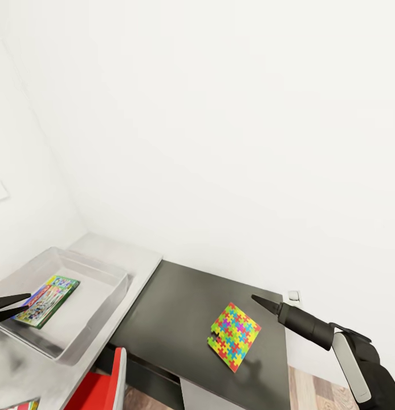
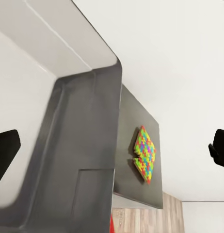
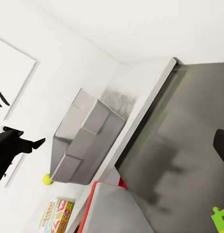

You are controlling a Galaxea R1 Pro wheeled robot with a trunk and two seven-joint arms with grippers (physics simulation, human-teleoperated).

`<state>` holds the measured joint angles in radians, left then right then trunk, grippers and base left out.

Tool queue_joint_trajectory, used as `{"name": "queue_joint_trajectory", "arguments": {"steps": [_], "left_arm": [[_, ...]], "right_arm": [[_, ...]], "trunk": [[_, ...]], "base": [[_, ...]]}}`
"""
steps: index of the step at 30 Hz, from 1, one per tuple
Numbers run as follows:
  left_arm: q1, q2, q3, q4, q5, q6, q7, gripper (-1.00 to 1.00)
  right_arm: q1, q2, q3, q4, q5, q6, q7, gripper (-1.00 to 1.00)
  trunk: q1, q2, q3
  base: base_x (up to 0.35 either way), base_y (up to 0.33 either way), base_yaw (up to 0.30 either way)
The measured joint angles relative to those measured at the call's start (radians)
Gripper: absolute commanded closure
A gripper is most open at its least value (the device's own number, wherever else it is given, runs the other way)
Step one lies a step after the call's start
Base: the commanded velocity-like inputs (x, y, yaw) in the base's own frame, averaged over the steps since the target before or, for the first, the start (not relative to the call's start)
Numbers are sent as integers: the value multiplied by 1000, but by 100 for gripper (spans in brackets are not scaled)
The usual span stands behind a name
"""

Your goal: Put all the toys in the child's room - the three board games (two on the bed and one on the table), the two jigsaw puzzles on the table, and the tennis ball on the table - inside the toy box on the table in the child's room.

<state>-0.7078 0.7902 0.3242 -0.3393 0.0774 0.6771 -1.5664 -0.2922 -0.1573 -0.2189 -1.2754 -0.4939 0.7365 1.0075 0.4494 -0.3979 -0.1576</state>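
Note:
The grey toy box [image 1: 114, 285] stands on the light-grey table [image 1: 137, 256] at the left, with a yellow-red-green board game [image 1: 46, 300] lying flat inside. My left gripper [image 1: 20, 303] hovers open over the box's left end, holding nothing. A multicoloured jigsaw puzzle [image 1: 234, 336] lies on the lower dark counter [image 1: 174, 307], also seen as a jigsaw puzzle [image 2: 145, 154] in the left wrist view. My right gripper [image 1: 260, 300] hangs just above and right of it, open and empty. The tennis ball [image 3: 46, 179] and another board game [image 3: 56, 213] rest on the table in front of the toy box [image 3: 85, 138].
A red and grey chair [image 1: 100, 387] stands against the table's front edge, below the toy box. White walls close off the back and left. Wood floor [image 1: 311, 390] shows beyond the counter's right end. A board game's corner [image 1: 17, 405] peeks in at the picture's lower left.

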Motion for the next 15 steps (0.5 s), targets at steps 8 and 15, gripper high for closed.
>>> {"name": "queue_joint_trajectory", "arguments": {"steps": [8,15], "left_arm": [[0,2,1,0,1,4,0,-100],[-1,1,2,0,1,7,0,-100]], "right_arm": [[0,1,0,5,2,-9,-5,-100],[0,2,0,4,2,-16,-7,-100]], "trunk": [[0,0,1],[0,0,1]], "base": [[0,0,0],[0,0,0]]}}
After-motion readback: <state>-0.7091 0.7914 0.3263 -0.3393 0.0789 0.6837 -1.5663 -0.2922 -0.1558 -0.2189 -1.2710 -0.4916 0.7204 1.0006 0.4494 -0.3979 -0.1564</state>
